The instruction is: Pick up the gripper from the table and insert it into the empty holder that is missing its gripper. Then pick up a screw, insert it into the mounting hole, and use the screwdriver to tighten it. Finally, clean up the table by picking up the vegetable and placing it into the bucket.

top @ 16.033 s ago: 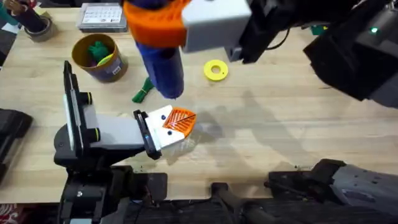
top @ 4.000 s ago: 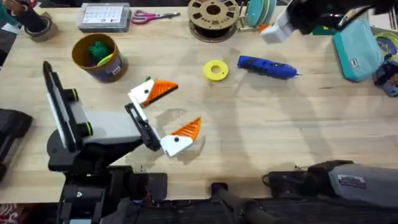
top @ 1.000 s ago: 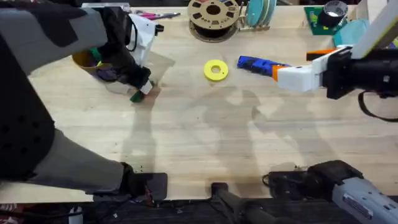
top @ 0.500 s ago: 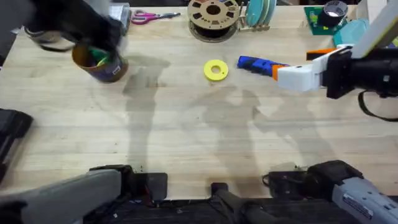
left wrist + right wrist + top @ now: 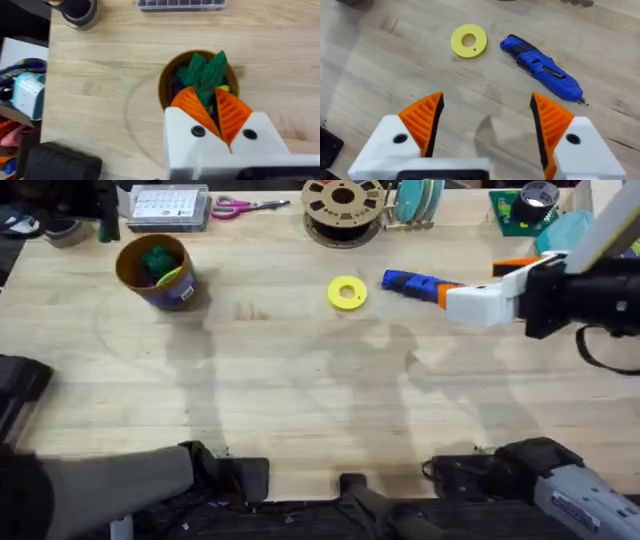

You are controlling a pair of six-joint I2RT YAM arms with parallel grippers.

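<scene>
Left hand (image 5: 216, 112), pads pinched on the vegetable (image 5: 206, 75), hangs over the bucket (image 5: 167, 85); an off-centre release could drop it on the counter (image 5: 100, 65). Right hand (image 5: 487, 117) gapes wide near the screwdriver (image 5: 542, 67).

Green vegetable (image 5: 206, 76) over the yellow bucket (image 5: 160, 273); blue screwdriver (image 5: 543, 68) (flat on table).
</scene>
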